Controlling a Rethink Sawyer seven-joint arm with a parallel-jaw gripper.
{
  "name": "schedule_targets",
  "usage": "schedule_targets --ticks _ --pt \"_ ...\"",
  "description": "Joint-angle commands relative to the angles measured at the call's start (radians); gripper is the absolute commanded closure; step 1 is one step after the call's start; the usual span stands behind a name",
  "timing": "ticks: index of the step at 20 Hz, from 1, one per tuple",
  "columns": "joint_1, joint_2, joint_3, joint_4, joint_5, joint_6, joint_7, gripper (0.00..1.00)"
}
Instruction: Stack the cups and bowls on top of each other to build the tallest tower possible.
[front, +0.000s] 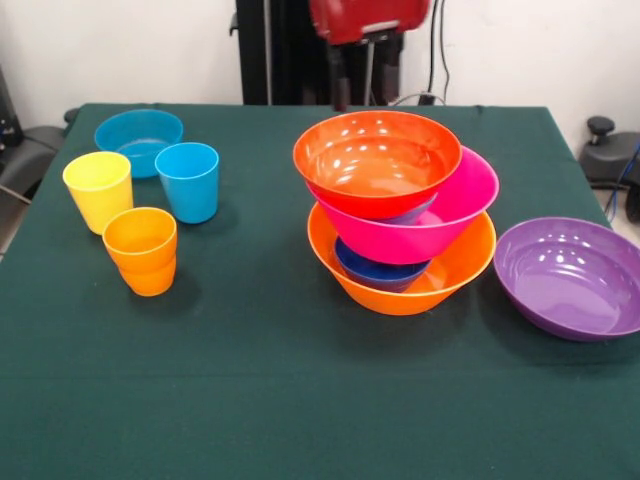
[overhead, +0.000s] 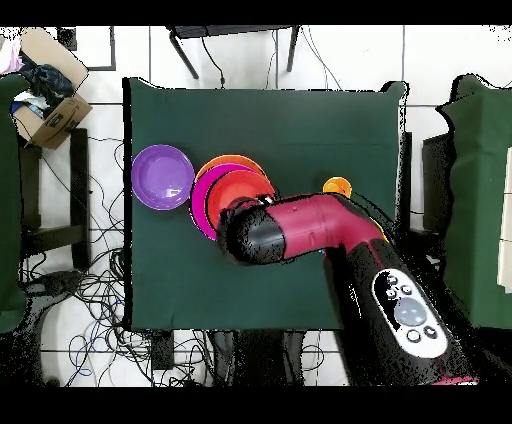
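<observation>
The tower (front: 400, 215) stands mid-counter (front: 280, 380) — large orange bowl (front: 400, 285) at its base, dark blue, pink (front: 455, 215) and red-orange bowls (front: 375, 160) above. The purple bowl (front: 570, 275) sits right; three cups (front: 150, 195) cluster left. The hand's state — open.

Glossy red arm (overhead: 320, 225), black rounded joint, grey round button panel on base
</observation>
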Motion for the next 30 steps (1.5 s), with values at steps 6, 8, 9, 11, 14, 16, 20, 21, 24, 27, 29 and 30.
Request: schedule_targets --ticks 6,8,9,11,14,16,20,21,24,27,29,30 --pt "-0.191 -0.010 0.229 -0.146 -0.056 0.428 -0.634 0.00" --pt "-0.216 -0.016 0.248 -0.156 -0.050 0.458 -0.656 0.00" --pt "-0.225 -0.013 0.254 -0.161 -0.052 0.465 -0.662 0.00" --pt "-0.237 0.022 0.259 -0.180 -0.065 0.464 -0.668 0.00" --pt "-0.225 0.129 0.245 -0.235 -0.121 0.425 -0.685 0.00" --pt "-0.219 0.199 0.236 -0.285 -0.150 0.413 -0.722 0.00" --pt "-0.230 0.282 0.241 -0.351 -0.177 0.409 -0.799 0.00" --pt "-0.232 0.293 0.245 -0.361 -0.183 0.410 -0.812 0.00" --pt "-0.239 0.326 0.254 -0.379 -0.197 0.412 -0.836 0.00" --pt "-0.243 0.353 0.251 -0.401 -0.225 0.410 -0.857 0.00" --pt "-0.237 0.345 0.232 -0.422 -0.245 0.447 -0.862 0.00" --pt "-0.235 0.338 0.220 -0.432 -0.258 0.470 -0.869 0.00"
